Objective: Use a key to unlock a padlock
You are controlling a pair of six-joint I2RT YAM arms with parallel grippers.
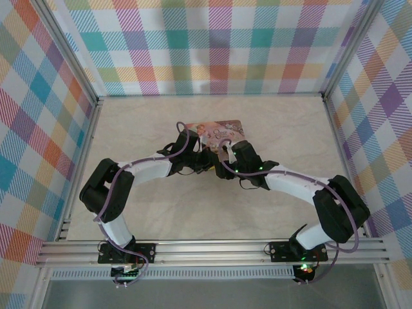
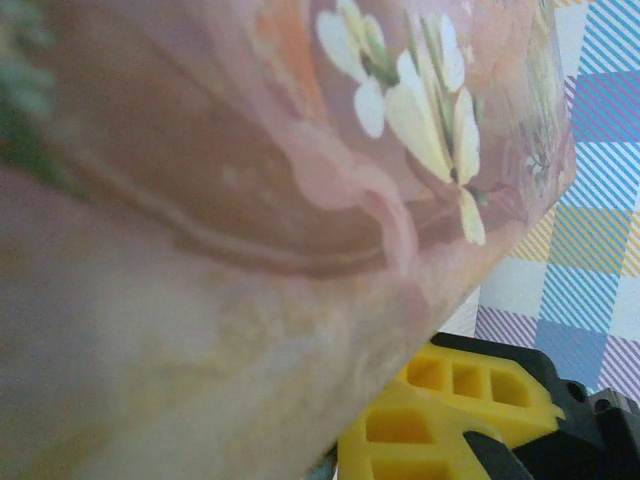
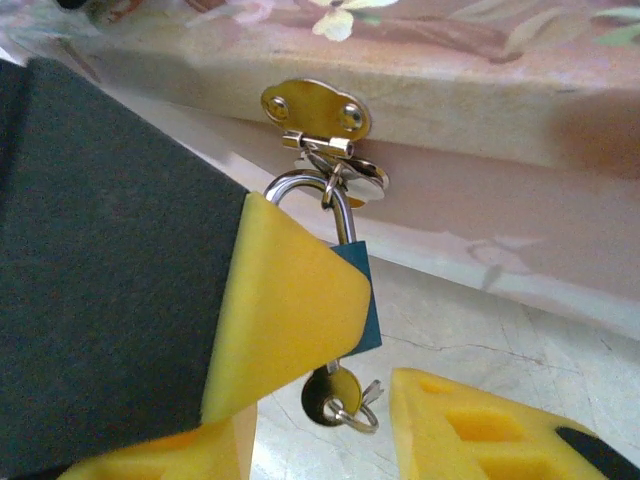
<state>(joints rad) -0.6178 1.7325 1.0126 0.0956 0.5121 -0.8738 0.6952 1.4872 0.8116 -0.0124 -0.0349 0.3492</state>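
While left tool (image 2: pixel 440 410) is closed, right tool (image 3: pixel 375 365) gapes beside padlock (image 3: pixel 358 300) (key (image 3: pixel 328 392) inserted).

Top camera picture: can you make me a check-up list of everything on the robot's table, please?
Surface: pale marbled tabletop.
Job's things: teal padlock hangs from the brass hasp of a flowery pink box; the key sits in the padlock's underside.
Clutter: nothing seen.
Grippers: left end effector shut on the padlock at the box's front. Right end effector open, both yellow fingers apart from the padlock.
Cables: purple cables run along both arms.
Surroundings: plaid walls; metal rail at the near edge.
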